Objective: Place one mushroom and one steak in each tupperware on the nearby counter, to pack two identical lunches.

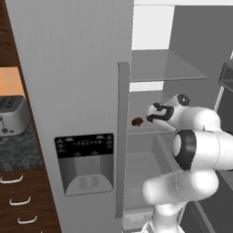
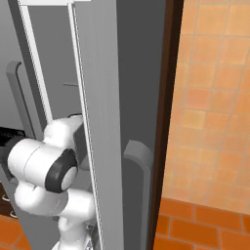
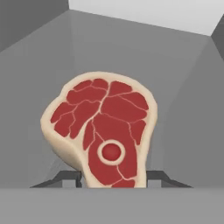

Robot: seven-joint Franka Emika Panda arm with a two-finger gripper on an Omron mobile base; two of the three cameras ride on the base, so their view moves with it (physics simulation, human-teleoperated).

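Observation:
A raw red steak [image 3: 105, 127] with a pale fat rim and a round bone stands upright on the grey fridge shelf [image 3: 39, 109], close in front of the hand. My gripper [image 3: 113, 177] has its two dark fingertips [image 3: 72, 177] pressed against both sides of the steak's narrow lower end. From the left base view, my gripper [image 1: 153, 116] reaches into the open fridge at middle-shelf height. A small brown mushroom [image 1: 137, 121] lies on that shelf just left of it. The dark speckled counter [image 1: 16, 152] is at the far left. The tupperware is out of view.
The fridge's left door [image 1: 68, 68] with its dispenser panel [image 1: 84, 164] is closed, and its grey handle [image 1: 122, 136] stands beside my arm. A glass shelf [image 1: 164, 68] spans above. A silver toaster [image 1: 11, 116] sits on the counter. The open right door [image 2: 97, 122] fronts an orange tiled wall [image 2: 210, 97].

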